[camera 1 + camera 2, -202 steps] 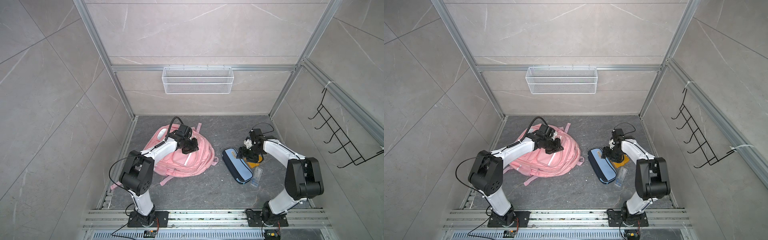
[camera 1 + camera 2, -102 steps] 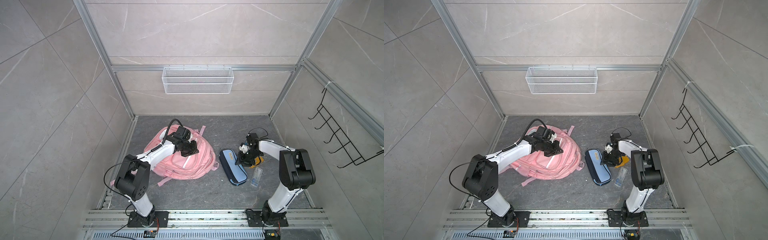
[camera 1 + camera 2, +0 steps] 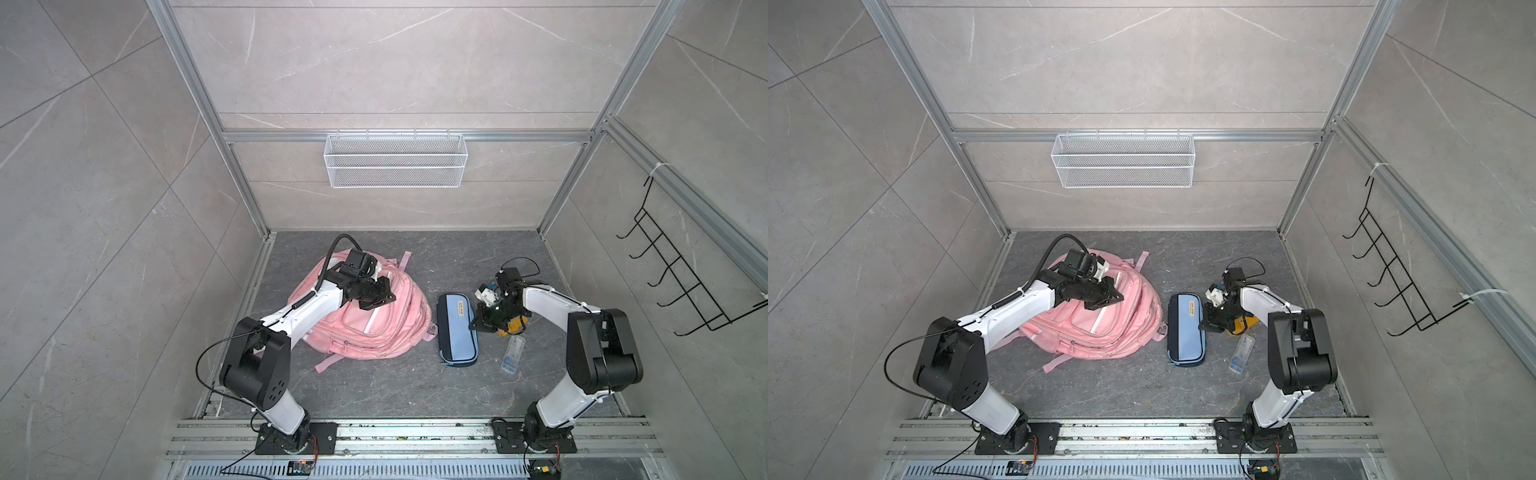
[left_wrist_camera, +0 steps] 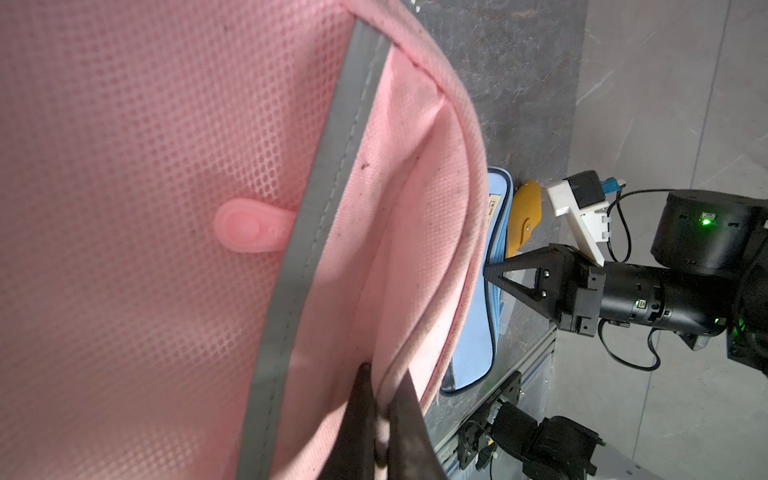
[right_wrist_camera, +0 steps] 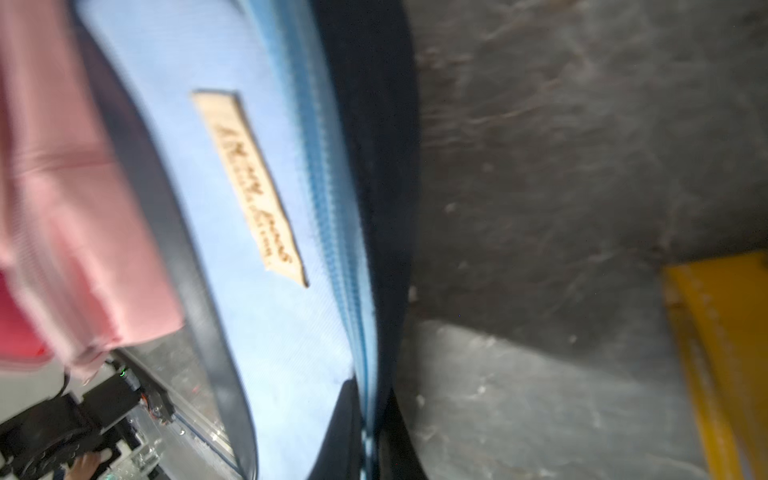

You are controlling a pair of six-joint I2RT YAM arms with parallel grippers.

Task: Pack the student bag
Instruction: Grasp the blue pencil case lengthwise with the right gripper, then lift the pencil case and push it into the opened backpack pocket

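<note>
White arms [image 3: 309, 309] — black joints, black cables.

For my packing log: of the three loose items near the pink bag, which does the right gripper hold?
The light-blue pencil case: the right gripper is shut on its zipper edge. The yellow item and clear box lie unheld.

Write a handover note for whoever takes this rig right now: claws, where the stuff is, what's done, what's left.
Left claw: shut on a pink fabric edge of the student bag, which lies flat.
Right claw: shut on the zip edge of the pencil case, which lies just right of the bag.
Yellow item and clear small box: loose, right of the case.
Done: both grips made; nothing visibly packed.
Left: get the case, yellow item and box into the bag. Whether the bag is open cannot be told.
</note>
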